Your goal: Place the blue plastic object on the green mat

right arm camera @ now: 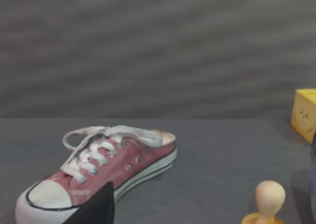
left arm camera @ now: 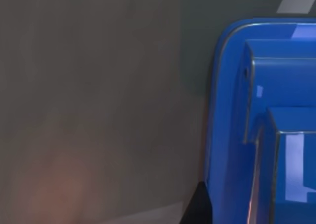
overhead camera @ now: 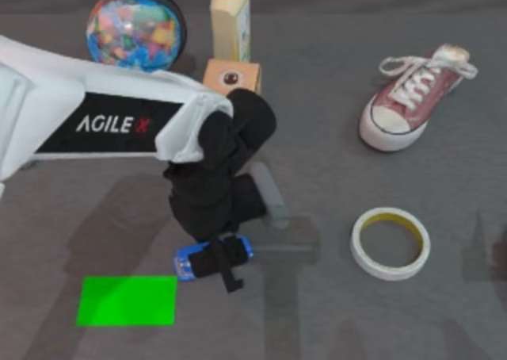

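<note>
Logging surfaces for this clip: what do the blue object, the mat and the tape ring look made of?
Blue object: hard glossy plastic, judging by the bright highlights on its moulded edges in the left wrist view. Mat: flat, matte, uniform green; material unclear. Tape ring: probably paper or plastic tape, with an off-white outside and a yellowish inner wall.

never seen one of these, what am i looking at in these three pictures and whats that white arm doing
The white arm is an AgileX robot arm, the left of a pair. The top view looks down on the table; the other two come from cameras on each wrist. The left gripper is down over the blue plastic object, which shows close up on the right of the left wrist view. The green mat lies just beside it. Also there: a globe, bottle, pink shoe and tape ring. The right arm is out of the top view.
</note>
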